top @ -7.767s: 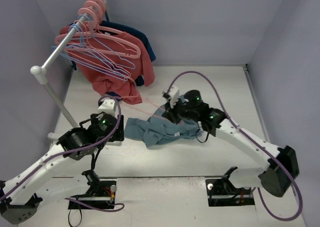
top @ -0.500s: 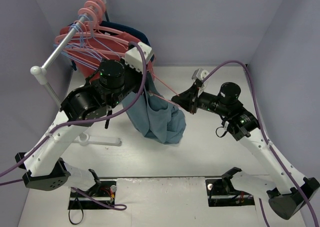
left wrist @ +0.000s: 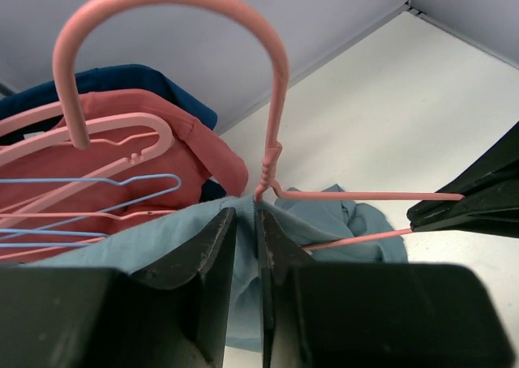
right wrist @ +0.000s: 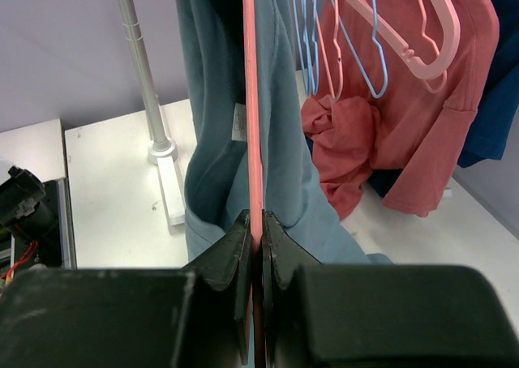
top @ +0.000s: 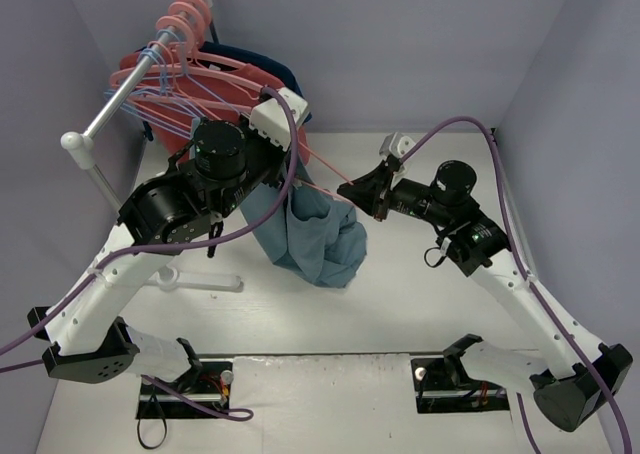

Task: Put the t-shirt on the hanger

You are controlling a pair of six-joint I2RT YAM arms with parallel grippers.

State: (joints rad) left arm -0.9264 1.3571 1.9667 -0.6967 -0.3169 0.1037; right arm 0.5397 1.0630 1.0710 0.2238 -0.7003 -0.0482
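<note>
The teal t-shirt point(top: 312, 246) hangs in the air at mid table, draped on the thin pale pink hanger point(top: 325, 171). In the left wrist view the hanger's hook point(left wrist: 276, 60) rises from the shirt's collar, just beyond my left gripper point(left wrist: 246, 218). Its jaws stand a narrow gap apart with collar fabric point(left wrist: 243, 246) showing between them. My right gripper point(top: 350, 192) is shut on the hanger's wire point(right wrist: 250, 100) at the shirt's right side. The t-shirt point(right wrist: 211, 100) falls on both sides of that wire.
A clothes rack point(top: 110, 109) stands at the back left, its foot point(top: 200, 279) on the table. Several pink and lavender-blue hangers, a coral-red shirt point(right wrist: 389, 141) and a navy garment point(top: 270, 69) hang on it. Walls close in on three sides.
The shirt and hanger have been lifted off the table since the earliest frame. In the last half second my left jaws parted slightly and the right gripper shifted left with the hanger.
</note>
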